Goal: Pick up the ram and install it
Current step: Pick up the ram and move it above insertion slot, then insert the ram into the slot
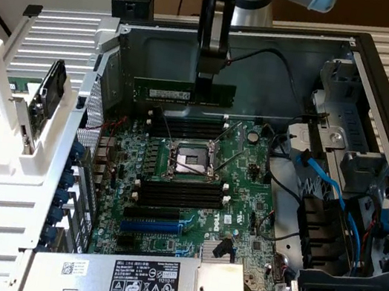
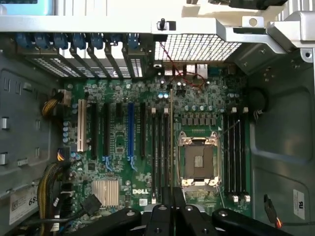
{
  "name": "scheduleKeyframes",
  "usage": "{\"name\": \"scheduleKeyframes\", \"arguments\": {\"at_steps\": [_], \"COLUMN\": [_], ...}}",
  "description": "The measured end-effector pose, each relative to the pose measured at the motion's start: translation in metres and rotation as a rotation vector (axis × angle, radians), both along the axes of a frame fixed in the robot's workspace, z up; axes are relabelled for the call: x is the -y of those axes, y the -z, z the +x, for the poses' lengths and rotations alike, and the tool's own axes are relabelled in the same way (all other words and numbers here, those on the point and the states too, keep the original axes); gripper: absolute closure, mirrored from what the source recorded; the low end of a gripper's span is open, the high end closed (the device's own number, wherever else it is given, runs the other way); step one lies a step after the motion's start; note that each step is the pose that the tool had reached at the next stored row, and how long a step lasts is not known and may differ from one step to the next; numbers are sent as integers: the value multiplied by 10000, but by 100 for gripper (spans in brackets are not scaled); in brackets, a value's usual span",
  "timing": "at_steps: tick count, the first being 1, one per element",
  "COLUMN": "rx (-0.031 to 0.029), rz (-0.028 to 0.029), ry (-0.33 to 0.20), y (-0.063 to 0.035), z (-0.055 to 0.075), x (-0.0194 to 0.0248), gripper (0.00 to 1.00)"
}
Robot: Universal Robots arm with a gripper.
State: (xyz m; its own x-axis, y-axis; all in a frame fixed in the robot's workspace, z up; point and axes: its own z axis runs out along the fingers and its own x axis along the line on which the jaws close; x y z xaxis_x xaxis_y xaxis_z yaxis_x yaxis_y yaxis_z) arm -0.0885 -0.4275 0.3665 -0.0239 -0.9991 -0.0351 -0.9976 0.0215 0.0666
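The ram (image 1: 166,94) is a long green stick with a white label. It hangs level above the motherboard near the middle of the open computer case. My gripper (image 1: 204,81) comes down from above and is shut on the ram's upper edge near its middle. The stick hovers well above the board by the nearer set of black memory slots (image 1: 187,125), apart from them. In the wrist view the ram (image 2: 171,142) shows edge-on as a thin line running out from my gripper (image 2: 172,197), beside a bank of black memory slots (image 2: 160,147).
The CPU socket (image 1: 190,161) lies between two banks of memory slots, the nearer bank (image 1: 179,192) just in front of it. A blue expansion slot (image 1: 154,225) and the power supply (image 1: 147,284) lie nearer. Blue cables (image 1: 324,180) and drive bays crowd the exterior view's right. A white rack (image 1: 29,101) stands at its left.
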Motion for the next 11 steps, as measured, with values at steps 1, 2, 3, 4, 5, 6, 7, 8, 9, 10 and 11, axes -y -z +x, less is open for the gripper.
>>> {"name": "scheduleKeyframes", "arguments": {"at_steps": [1,2,3,4,5,6,7,8,9,10,11], "rx": [-1,-1,-1,0,-1,-1,-1,-1,-1,-1,-1], "rz": [-1,0,0,1,-1,0,0,0,0,0,1], "ry": [-11,-21,-28,-28,-27,-27,-28,-28,-28,-28,-28], "y": [18,36,55,65,65,64,64,63,59,59,59], "z": [17,34,48,49,49,49,49,49,50,49,49], "x": [0,0,0,0,0,0,0,0,0,0,0], "gripper": [88,88,88,88,88,88,88,88,88,88,88]}}
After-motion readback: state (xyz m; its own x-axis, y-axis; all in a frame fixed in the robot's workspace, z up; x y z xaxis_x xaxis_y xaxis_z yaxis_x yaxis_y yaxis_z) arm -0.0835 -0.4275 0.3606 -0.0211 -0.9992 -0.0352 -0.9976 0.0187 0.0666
